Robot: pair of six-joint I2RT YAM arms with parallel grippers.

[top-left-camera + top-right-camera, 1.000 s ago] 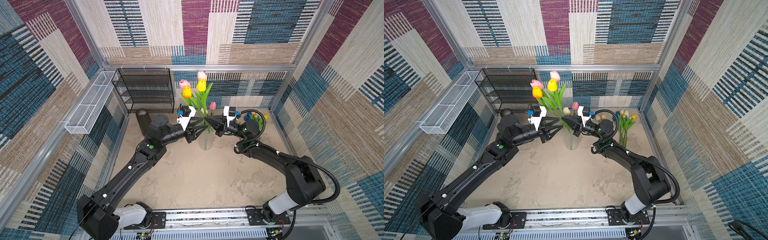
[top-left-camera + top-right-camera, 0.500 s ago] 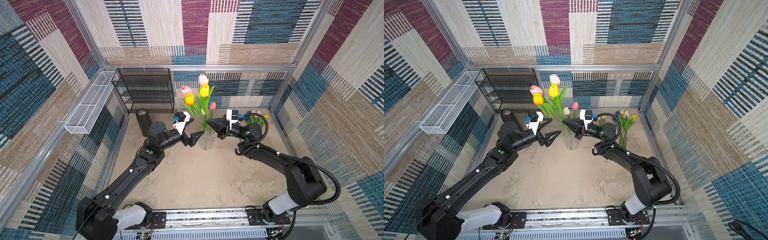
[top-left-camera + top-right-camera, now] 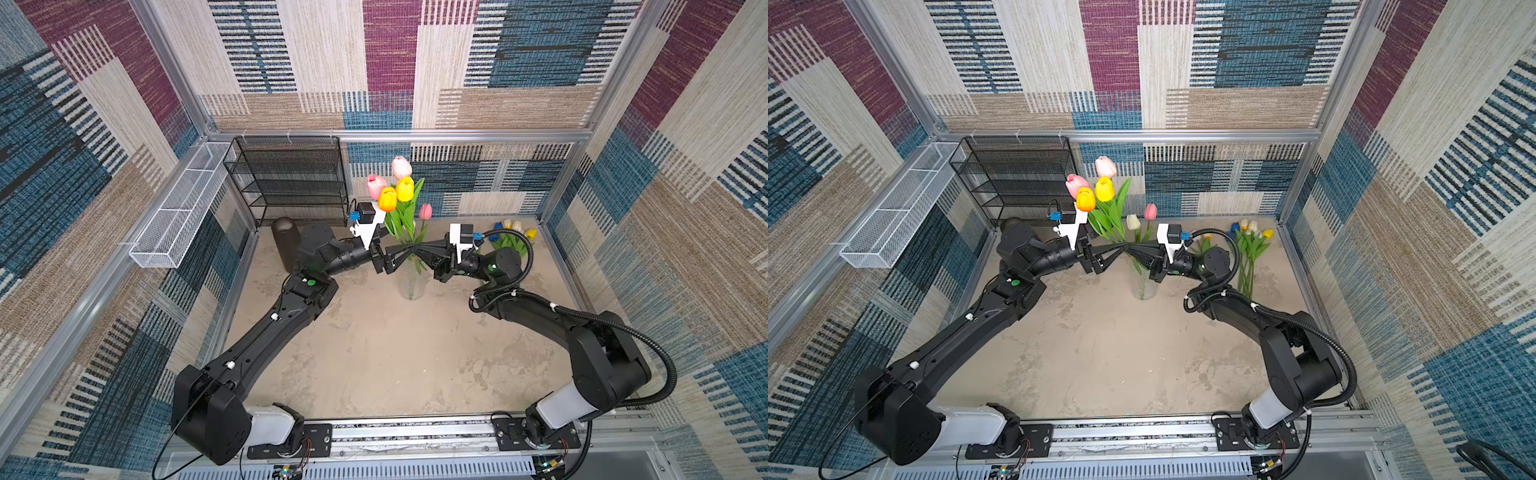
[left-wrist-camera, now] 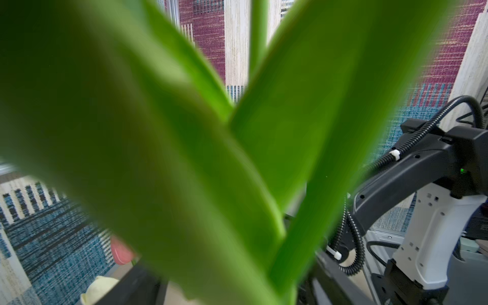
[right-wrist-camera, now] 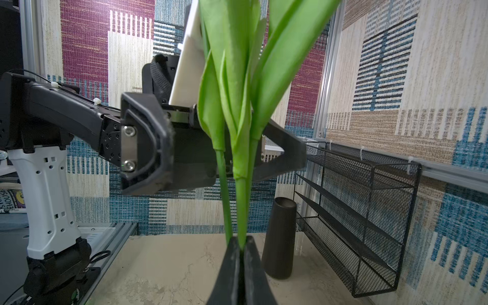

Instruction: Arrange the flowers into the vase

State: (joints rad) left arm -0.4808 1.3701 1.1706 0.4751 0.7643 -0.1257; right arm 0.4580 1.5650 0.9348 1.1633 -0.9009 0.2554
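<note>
Flowers (image 3: 398, 195) stand in the glass vase (image 3: 410, 286) in the middle of the table (image 3: 374, 353), and spare flowers (image 3: 513, 237) lie near the back right corner. Your right gripper (image 5: 241, 245) pinches a green stem (image 5: 241, 206) above the vase. Your left gripper (image 3: 404, 255) is wide open beside the leaves (image 5: 237, 79). Push the stem straight down gently; don't tip the vase.
</note>
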